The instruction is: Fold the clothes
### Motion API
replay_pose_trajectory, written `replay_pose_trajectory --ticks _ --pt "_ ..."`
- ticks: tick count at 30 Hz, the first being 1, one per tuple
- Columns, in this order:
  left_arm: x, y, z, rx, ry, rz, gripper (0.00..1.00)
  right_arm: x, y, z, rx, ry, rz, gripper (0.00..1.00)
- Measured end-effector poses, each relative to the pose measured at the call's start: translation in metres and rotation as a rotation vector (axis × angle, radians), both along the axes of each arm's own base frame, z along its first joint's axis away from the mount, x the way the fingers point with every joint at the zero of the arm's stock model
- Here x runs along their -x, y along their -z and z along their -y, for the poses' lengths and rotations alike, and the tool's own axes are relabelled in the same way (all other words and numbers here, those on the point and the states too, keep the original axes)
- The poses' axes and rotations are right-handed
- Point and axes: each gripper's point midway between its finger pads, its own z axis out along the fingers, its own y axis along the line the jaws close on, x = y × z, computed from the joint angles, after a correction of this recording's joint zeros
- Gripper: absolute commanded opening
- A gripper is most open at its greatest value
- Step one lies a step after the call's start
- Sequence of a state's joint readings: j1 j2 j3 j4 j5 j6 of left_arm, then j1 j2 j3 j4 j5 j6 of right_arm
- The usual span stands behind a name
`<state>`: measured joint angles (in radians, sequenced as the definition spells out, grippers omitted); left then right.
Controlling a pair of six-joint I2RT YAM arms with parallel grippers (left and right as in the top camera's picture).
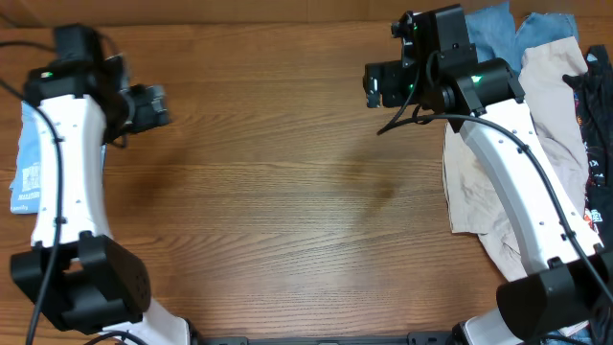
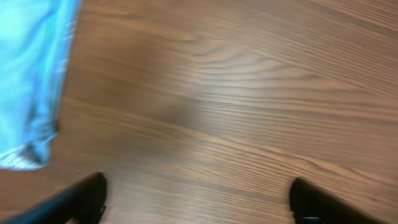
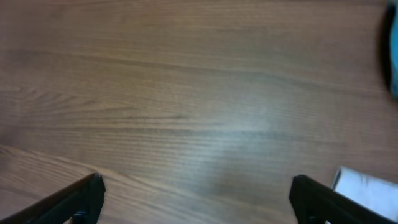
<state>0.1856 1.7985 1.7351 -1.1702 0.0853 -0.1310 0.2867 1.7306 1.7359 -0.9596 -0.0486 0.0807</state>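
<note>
**Item 1: my left gripper** (image 2: 198, 190). Two dark fingers (image 2: 81, 200), spread wide with nothing between them, over bare wood.

**Item 2: my right gripper** (image 3: 198, 185). Two fingers as well, held wide apart and gripping nothing, over bare wood.

**Item 3: near my left side.** One light sky-blue T-shirt (image 1: 27, 163) with white lettering showing. It lies flat at the left edge of the table (image 1: 287, 192), partly beneath my left arm (image 1: 67, 163). In the left wrist view its edge sits up and to the left of my fingers, apart from them.

**Item 4: near my right side.** One heap of loose garments at the far right corner.
- One dusty blue piece (image 1: 490, 29) lies at the back.
- Beige cloth (image 1: 474, 187) reaches farthest toward the centre. I cannot tell whether it is one garment or two.
- One black piece (image 1: 599, 105) lies along the right edge.
- My right arm (image 1: 512, 163) crosses above the beige cloth.

**Item 5: unidentified.** In the right wrist view there is a white shape (image 3: 367, 190) at lower right and a blue blur (image 3: 392, 56) at the right border. Both are too blurred to name.

**Item 6: open room.** Plain wood runs from one gripper to the other and down to the near edge. Cloth borders it on the left and right only.

**Count:** two grippers, four fingers, one blue T-shirt, one heap.
</note>
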Motion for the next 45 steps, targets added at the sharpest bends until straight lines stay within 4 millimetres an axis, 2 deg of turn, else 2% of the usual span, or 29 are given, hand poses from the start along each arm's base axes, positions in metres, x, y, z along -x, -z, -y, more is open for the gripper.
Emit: replay_pose_trajectory --ticks 4,6,11,15,16,18,21,24,26,28,33,37,41,45 --pt "0.001 0.002 0.043 0.009 0.102 -0.023 1.00 -0.010 0.010 -0.003 -0.009 -0.007 -0.006 1.00" --pt "0.006 0.003 0.056 0.018 0.133 -0.044 1.00 -0.010 0.016 -0.004 -0.009 -0.011 -0.021 1.00" --pt "0.030 0.008 0.070 0.064 0.160 -0.140 1.00 0.010 0.029 0.003 -0.011 0.028 -0.132 0.99" --pt "0.038 -0.001 0.072 0.072 0.184 -0.131 1.00 0.025 0.028 0.017 -0.031 0.102 -0.194 0.93" --pt "0.039 -0.008 0.073 0.068 0.190 -0.112 1.00 0.029 0.023 0.020 -0.036 0.114 -0.194 0.91" --pt "0.045 -0.033 0.075 0.054 0.210 -0.033 1.00 0.037 0.009 0.026 -0.048 0.133 -0.178 0.89" --pt "0.061 -0.086 0.080 0.007 0.241 0.141 1.00 0.055 -0.025 0.031 -0.079 0.146 -0.100 0.89" --pt "0.093 -0.141 0.085 -0.047 0.265 0.345 1.00 0.082 -0.057 0.038 -0.116 0.157 -0.006 0.89" --pt "0.114 -0.160 0.084 -0.074 0.262 0.447 1.00 0.099 -0.069 0.044 -0.133 0.162 0.047 0.90" --pt "0.135 -0.168 0.081 -0.096 0.253 0.522 1.00 0.117 -0.071 0.049 -0.152 0.169 0.101 1.00" --pt "0.184 -0.162 0.075 -0.136 0.239 0.666 1.00 0.159 -0.046 0.062 -0.167 0.176 0.164 1.00" --pt "0.218 -0.151 0.067 -0.173 0.208 0.734 1.00 0.183 -0.024 0.071 -0.165 0.190 0.205 1.00" --pt "0.236 -0.144 0.062 -0.194 0.190 0.746 1.00 0.199 -0.010 0.077 -0.157 0.196 0.196 1.00" --pt "0.246 -0.126 0.060 -0.198 0.190 0.664 1.00 0.203 -0.004 0.078 -0.147 0.198 0.170 1.00"
